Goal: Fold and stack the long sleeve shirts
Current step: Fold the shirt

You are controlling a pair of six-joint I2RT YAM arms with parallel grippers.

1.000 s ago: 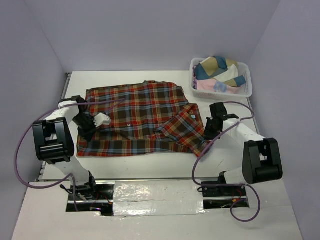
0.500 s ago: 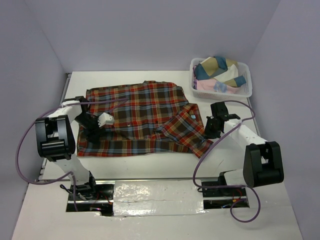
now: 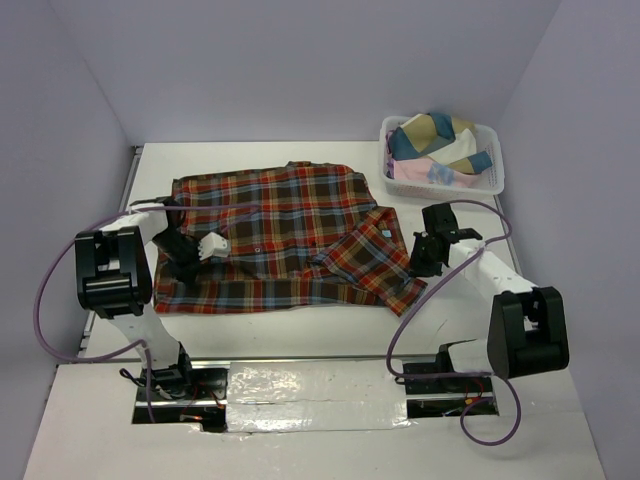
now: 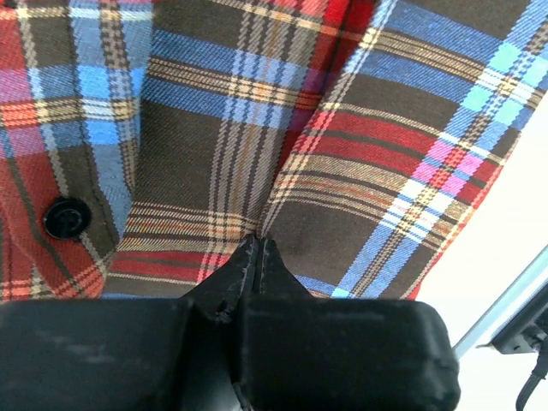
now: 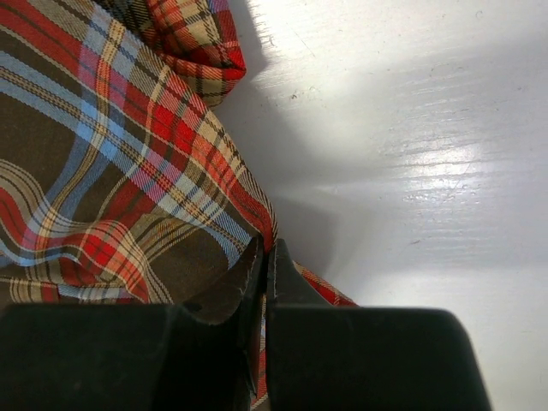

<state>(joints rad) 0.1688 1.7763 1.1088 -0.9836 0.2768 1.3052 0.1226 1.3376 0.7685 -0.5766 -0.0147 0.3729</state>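
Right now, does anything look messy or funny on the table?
Nothing is spilled or broken. The plaid shirt lies a bit crooked, with one sleeve flopped slantwise over its front and wrinkled. Clothes are heaped loosely in the white basket.

White arms point(image 3: 480, 268) with black joints and black jaws trail purple cables point(image 3: 40, 305).

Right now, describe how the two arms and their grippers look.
Left arm and right arm: white links, boxy black joint housings, purple cables looping from the bases. Left gripper and right gripper: matte black fingers tapering to narrow tips.
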